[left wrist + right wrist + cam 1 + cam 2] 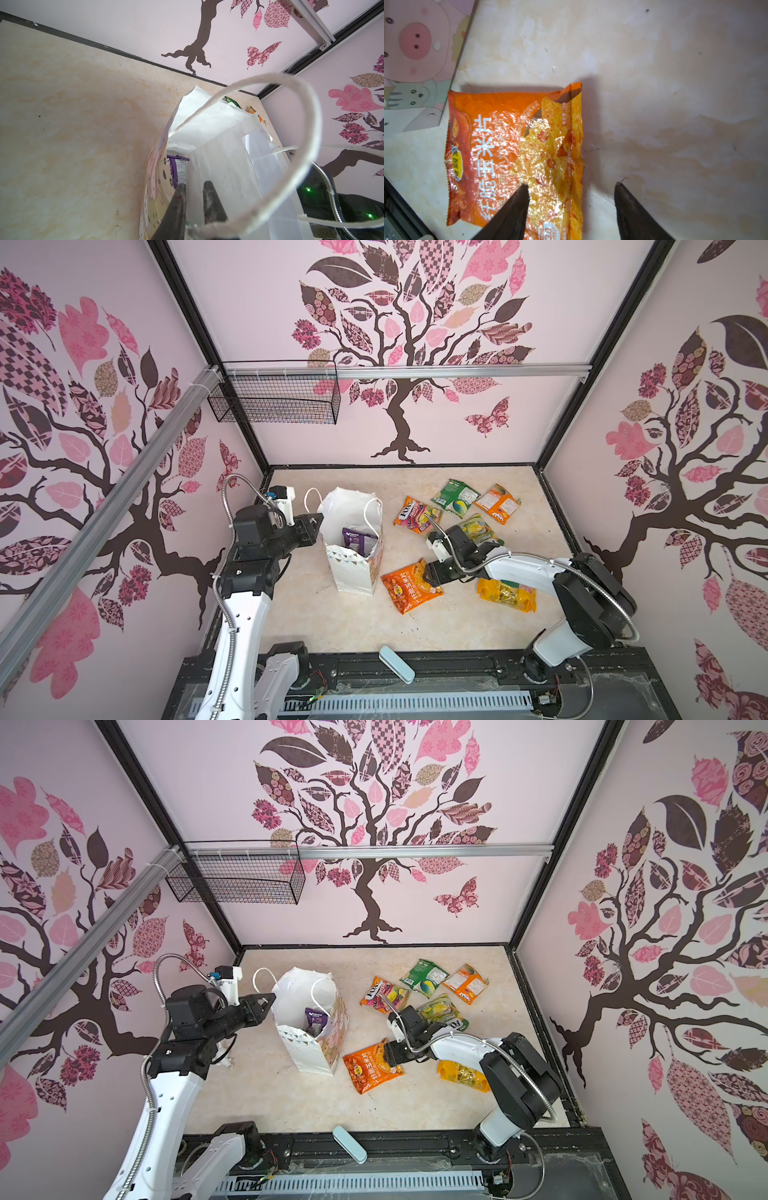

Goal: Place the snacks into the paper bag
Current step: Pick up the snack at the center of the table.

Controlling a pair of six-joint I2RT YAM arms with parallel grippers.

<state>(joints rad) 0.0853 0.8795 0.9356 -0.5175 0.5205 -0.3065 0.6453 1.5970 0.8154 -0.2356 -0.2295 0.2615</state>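
Observation:
The white paper bag (pixel 353 568) (pixel 307 1052) stands upright at mid-left, a purple snack (pixel 358 538) (pixel 172 166) inside it. My left gripper (pixel 318 520) (pixel 195 184) is shut at the bag's left side by the rim, and a cord handle (pixel 311 124) loops in front of the wrist camera. My right gripper (pixel 430 574) (pixel 572 184) hangs open over the right edge of an orange corn-chip packet (pixel 409 587) (pixel 508 145), one finger above the packet and one above bare table. Several more snacks lie to the right: an orange FOXS packet (pixel 415 515), a green one (pixel 455 497), an orange one (pixel 498 502) and a yellow one (pixel 507 593).
A yellow-green packet (pixel 478 531) is partly covered by my right arm. A pale blue oblong bar (pixel 397 664) rests on the black front rail. A black wire basket (pixel 274 398) hangs on the back wall at the left. Walls close in the table on three sides.

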